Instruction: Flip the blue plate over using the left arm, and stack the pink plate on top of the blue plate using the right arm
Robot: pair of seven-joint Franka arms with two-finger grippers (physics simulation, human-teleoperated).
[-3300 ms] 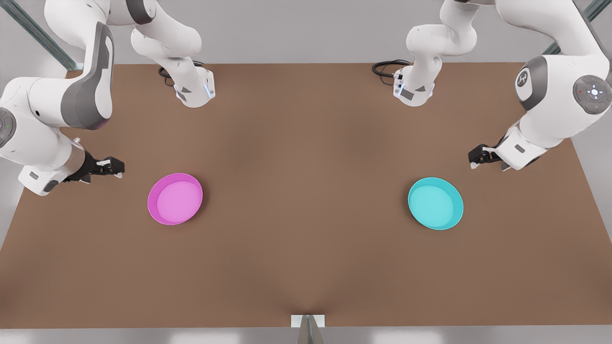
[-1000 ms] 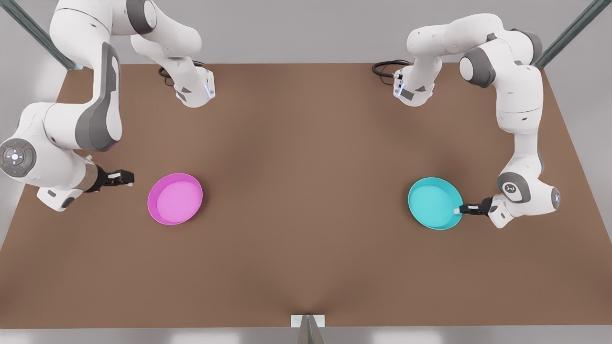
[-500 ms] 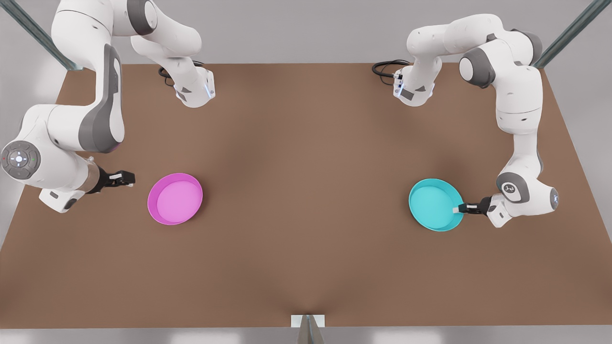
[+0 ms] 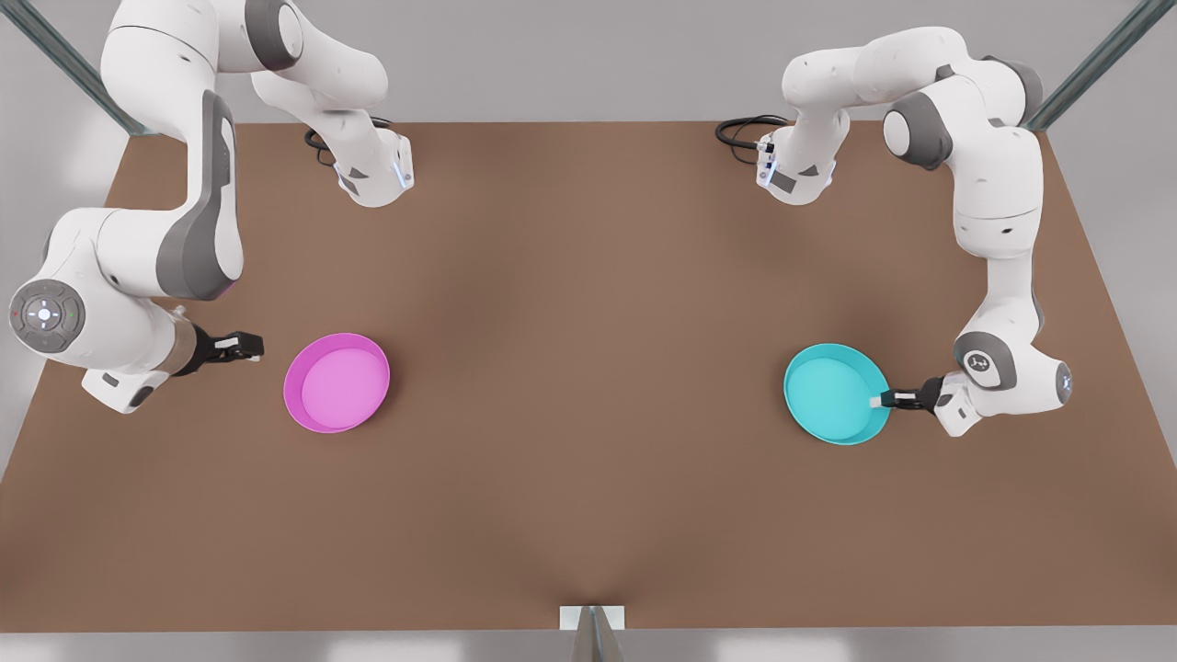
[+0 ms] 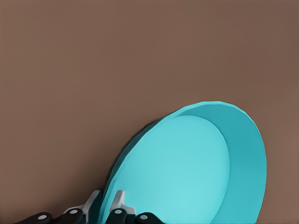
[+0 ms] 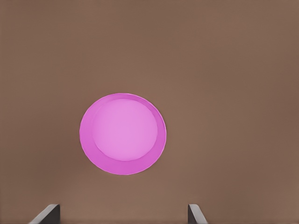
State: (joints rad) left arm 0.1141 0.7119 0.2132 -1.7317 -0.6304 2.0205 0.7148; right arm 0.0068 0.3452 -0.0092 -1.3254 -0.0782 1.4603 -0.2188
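The blue plate (image 4: 832, 393) sits open side up on the brown table, at the front view's right. My left gripper (image 4: 885, 400) is shut on the plate's rim on the side away from the table's middle. In the left wrist view the plate (image 5: 187, 168) looms close, with its rim pinched in the gripper (image 5: 106, 206). The pink plate (image 4: 337, 382) lies open side up at the front view's left. My right gripper (image 4: 250, 347) hovers open a short way outside it, touching nothing. The right wrist view has the pink plate (image 6: 123, 134) ahead of the wide-spread fingertips (image 6: 46, 214).
Both arm bases (image 4: 372, 179) stand at the table's far edge, with black cables beside them. A small white bracket (image 4: 592, 618) sits at the near edge. Bare brown tabletop (image 4: 588, 368) stretches between the two plates.
Since 3.3 s ago the left gripper has come down and shut on the blue plate's rim. In the last second the plate shifted slightly and the right gripper crept toward the pink plate.
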